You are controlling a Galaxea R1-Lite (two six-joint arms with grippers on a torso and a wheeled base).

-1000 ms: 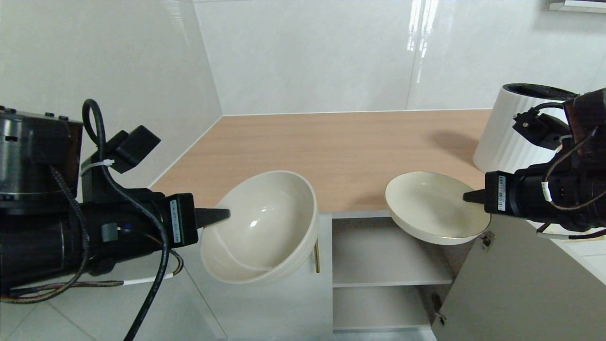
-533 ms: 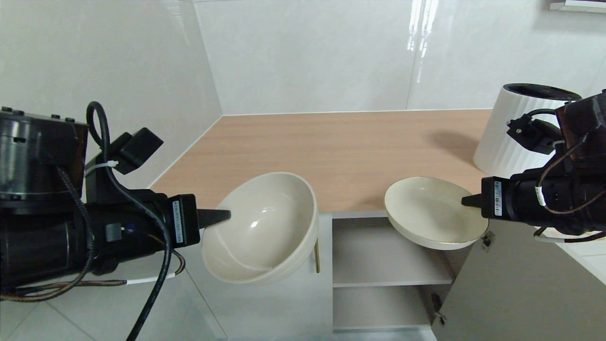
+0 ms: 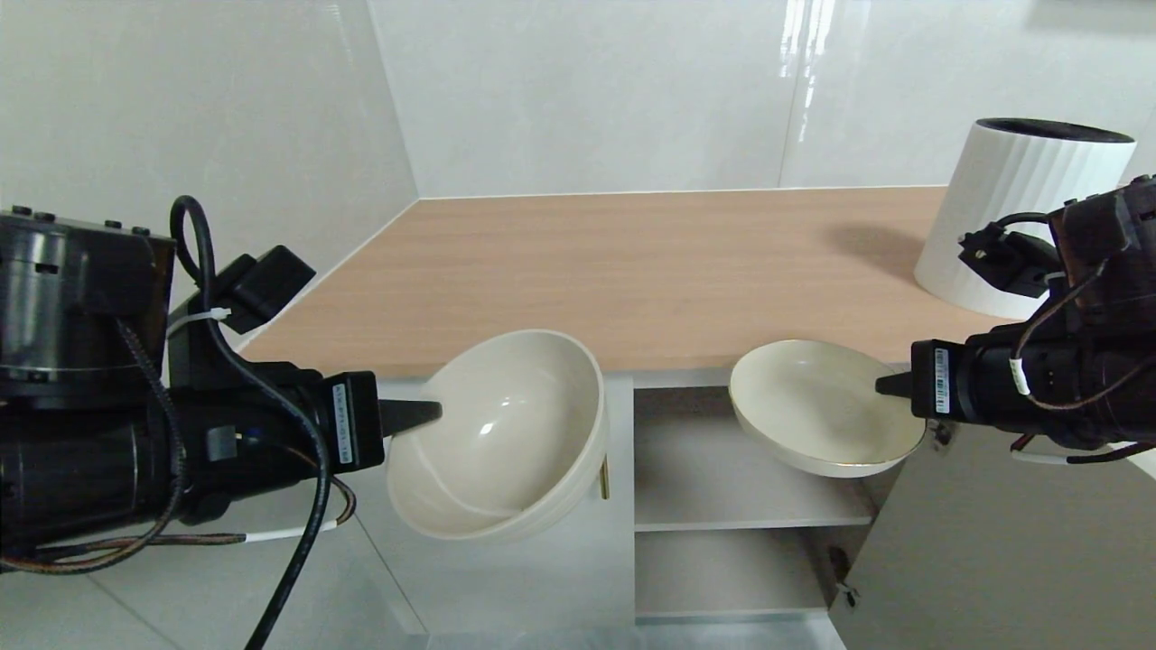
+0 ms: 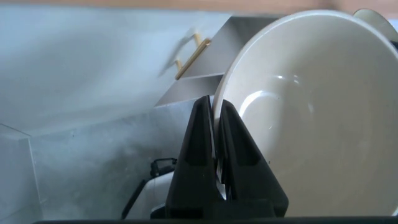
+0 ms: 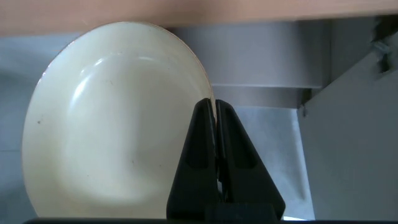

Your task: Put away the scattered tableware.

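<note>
A deep cream bowl (image 3: 501, 433) hangs in the air in front of the closed left cabinet door, tilted toward me. My left gripper (image 3: 432, 413) is shut on its rim, seen close up as bowl (image 4: 311, 124) and gripper (image 4: 212, 109). A shallower cream plate (image 3: 817, 406) with a thin gold rim hangs before the open cabinet (image 3: 722, 492), level with its top edge. My right gripper (image 3: 883, 385) is shut on the plate's rim; the wrist view shows plate (image 5: 115, 118) and gripper (image 5: 214, 109).
The wooden countertop (image 3: 632, 262) runs behind both dishes, with a white ribbed container (image 3: 1020, 212) at its right end. The open cabinet has two shelves (image 3: 741, 515); its door (image 3: 984, 551) is swung out to the right. A brass handle (image 3: 603, 477) sits on the closed left door.
The head camera has dropped slightly, so the counter edge sits higher in the picture. The right gripper and plate have shifted a little left and down toward the cabinet opening. The left arm holds still.
</note>
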